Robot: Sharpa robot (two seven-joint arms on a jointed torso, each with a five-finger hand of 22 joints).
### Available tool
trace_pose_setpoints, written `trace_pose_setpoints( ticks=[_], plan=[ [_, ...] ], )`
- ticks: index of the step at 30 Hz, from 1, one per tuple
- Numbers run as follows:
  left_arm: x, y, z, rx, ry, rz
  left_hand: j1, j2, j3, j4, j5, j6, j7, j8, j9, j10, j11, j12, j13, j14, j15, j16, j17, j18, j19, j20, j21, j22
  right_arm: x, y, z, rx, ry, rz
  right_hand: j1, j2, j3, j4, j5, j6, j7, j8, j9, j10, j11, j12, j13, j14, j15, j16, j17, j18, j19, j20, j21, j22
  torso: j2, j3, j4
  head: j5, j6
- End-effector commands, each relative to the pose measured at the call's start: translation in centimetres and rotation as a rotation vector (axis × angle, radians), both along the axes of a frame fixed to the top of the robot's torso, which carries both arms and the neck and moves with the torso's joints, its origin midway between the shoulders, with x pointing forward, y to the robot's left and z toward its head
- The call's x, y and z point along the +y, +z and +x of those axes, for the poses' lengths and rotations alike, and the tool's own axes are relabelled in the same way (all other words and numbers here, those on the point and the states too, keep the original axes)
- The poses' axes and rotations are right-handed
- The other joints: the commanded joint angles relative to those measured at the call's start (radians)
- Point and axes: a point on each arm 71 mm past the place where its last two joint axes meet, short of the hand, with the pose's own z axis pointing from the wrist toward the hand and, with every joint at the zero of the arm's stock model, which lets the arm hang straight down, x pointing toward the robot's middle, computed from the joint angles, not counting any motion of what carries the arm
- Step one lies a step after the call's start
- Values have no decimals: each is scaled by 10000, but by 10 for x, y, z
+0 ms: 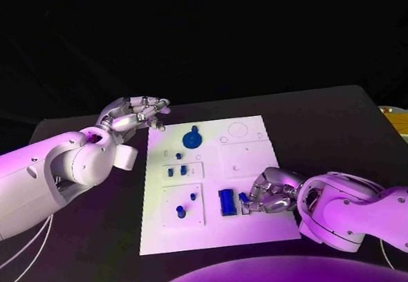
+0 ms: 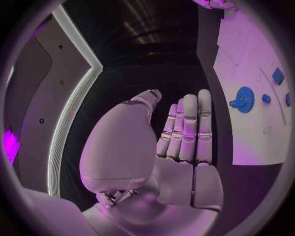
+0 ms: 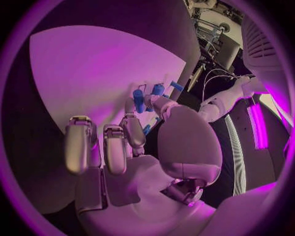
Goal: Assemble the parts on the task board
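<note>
The white task board (image 1: 260, 228) lies in the middle of the black table. On its far part lies a blue gear (image 1: 193, 139), which also shows as the gear (image 2: 244, 99) in the left wrist view. Small blue pegs (image 1: 176, 172) stand at mid board, and a blue block (image 1: 227, 202) sits near its front. My right hand (image 1: 273, 191) rests over the board's near right part, thumb and a finger pinching a small blue part (image 1: 243, 197), seen as the blue part (image 3: 139, 101) at the fingertips (image 3: 130, 109). My left hand (image 1: 136, 113) hovers beyond the board's far left corner and holds nothing.
A yellow object (image 1: 404, 123) sits off the table's right edge. Thin cables (image 1: 18, 265) hang by my left arm at the table's near left. Another blue peg (image 1: 181, 213) stands in the board's near left square.
</note>
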Motion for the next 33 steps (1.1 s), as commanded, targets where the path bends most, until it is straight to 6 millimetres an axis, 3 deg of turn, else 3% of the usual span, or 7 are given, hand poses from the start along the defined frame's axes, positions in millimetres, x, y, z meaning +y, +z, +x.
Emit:
trace_pose_setpoints(
  ticks=[1, 8, 13, 15, 17, 20, 33],
  plan=[
    [-2, 1, -1, 11, -176, -120, 75, -9, -65, 8, 63, -51, -7, 19, -7, -65, -10, 40, 9, -90, 8, 47, -14, 130, 64, 22, -56, -12, 0, -4, -2, 352, 240, -197, -128, -1, 7, 71, -65, -5, 67, -67, -15, 72, 14, 44, 18, 891, -24, 27, 1942, -82, 297, -66, -32, 2019, -2, 0, -1, -3, -7],
    [-2, 1, -1, 22, -171, -111, 75, -9, -65, 8, 63, -51, -7, 19, -7, -65, -10, 40, 9, -90, 8, 47, -14, 130, 64, 22, -56, -12, 1, -4, -2, 327, 300, -224, -220, 38, -23, 164, -91, 13, 67, -69, -22, 86, 14, 70, 45, 887, -22, 20, 1920, -80, 295, -63, -43, 2017, 0, 4, -10, -3, -20],
    [-2, 1, -1, 36, -171, -100, 81, -1, -69, 16, 64, -42, -13, 30, -5, -73, -11, 45, 8, -90, 9, 50, -15, 130, 69, 23, -59, -14, 4, -3, -3, 281, 373, -153, -373, -2, -160, 319, -415, 27, 69, -84, -37, 97, 18, 84, 73, 887, -17, 19, 1920, -79, 295, -57, -55, 2017, -1, 7, -1, -8, -11],
    [-2, 1, 0, 43, -168, -93, 81, -1, -69, 16, 64, -42, -13, 30, -5, -73, -11, 45, 8, -90, 9, 50, -15, 130, 69, 23, -59, -14, 5, -2, -3, 253, 385, -131, -475, -26, -296, 463, -837, 37, 74, -97, -51, 91, 25, 66, 72, 885, -10, 15, 1911, -75, 290, -51, -83, 2012, 0, 8, -1, -6, -15],
    [-2, 1, 0, 48, -168, -90, 81, -1, -69, 16, 64, -42, -13, 30, -5, -73, -11, 45, 8, -90, 9, 50, -15, 130, 69, 23, -59, -14, 5, -2, -3, 231, 394, -120, -551, -36, -396, 575, -989, 43, 82, -106, -60, 94, 32, 66, 81, 885, -6, 15, 1911, -77, 293, -48, -79, 2014, 0, 6, -1, 2, -15],
    [-2, 1, 0, 56, -172, -87, 81, -1, -69, 16, 64, -42, -13, 30, -5, -73, -11, 45, 8, -90, 9, 50, -15, 130, 69, 23, -59, -14, 5, -1, -3, 206, 404, -121, -718, -145, -814, 813, 131, 71, 74, -97, -48, 108, 26, 80, 115, 886, -12, 16, 1916, -77, 295, -57, -87, 2016, -2, 2, -5, 2, -18],
    [-2, 0, 0, 87, -176, -72, 92, -4, -79, 23, 67, -54, -10, 31, -7, -88, -10, 51, 7, -93, 9, 52, -16, 130, 74, 24, -63, -17, -2, -1, -2, 64, 369, -314, -831, -105, -1185, 1056, 131, 68, 67, -102, -44, 98, 23, 47, 109, 883, -16, 12, 1905, -72, 290, -59, -117, 2010, -4, 4, 1, -6, 2]
  ],
)
